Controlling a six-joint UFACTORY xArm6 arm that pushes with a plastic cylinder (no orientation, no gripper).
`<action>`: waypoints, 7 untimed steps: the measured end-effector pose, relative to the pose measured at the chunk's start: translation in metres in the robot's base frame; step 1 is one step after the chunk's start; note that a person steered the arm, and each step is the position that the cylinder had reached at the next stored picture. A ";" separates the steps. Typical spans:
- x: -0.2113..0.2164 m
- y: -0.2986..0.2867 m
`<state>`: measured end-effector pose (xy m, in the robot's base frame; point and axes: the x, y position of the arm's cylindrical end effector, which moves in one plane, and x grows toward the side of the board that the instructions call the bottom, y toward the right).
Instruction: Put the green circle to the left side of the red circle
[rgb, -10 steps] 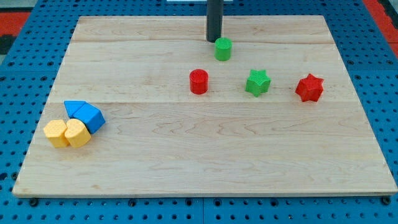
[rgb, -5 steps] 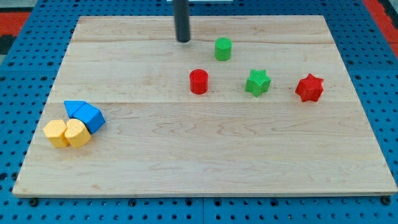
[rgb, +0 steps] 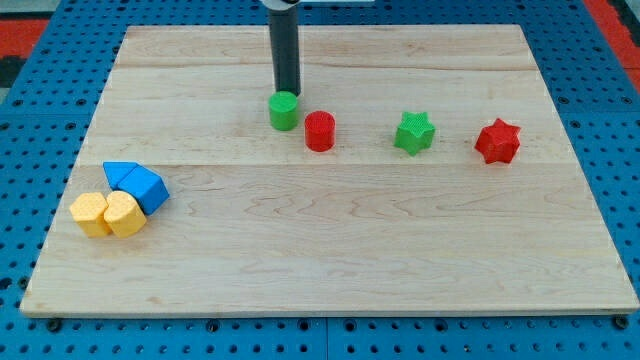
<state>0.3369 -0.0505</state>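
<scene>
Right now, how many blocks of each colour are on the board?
Green: 2, the green circle and green star
Red: 2, the red circle and red star
Blue: 2
Yellow: 2
Total: 8

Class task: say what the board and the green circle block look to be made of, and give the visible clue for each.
Board: looks like pale wood with a matte finish; grain lines and plank seams show.
Green circle: probably plastic, possibly 3D-printed; uniform colour, with a faintly ribbed surface.
</scene>
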 end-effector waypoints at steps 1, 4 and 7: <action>-0.018 -0.003; -0.007 -0.010; 0.047 -0.035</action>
<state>0.3841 -0.0851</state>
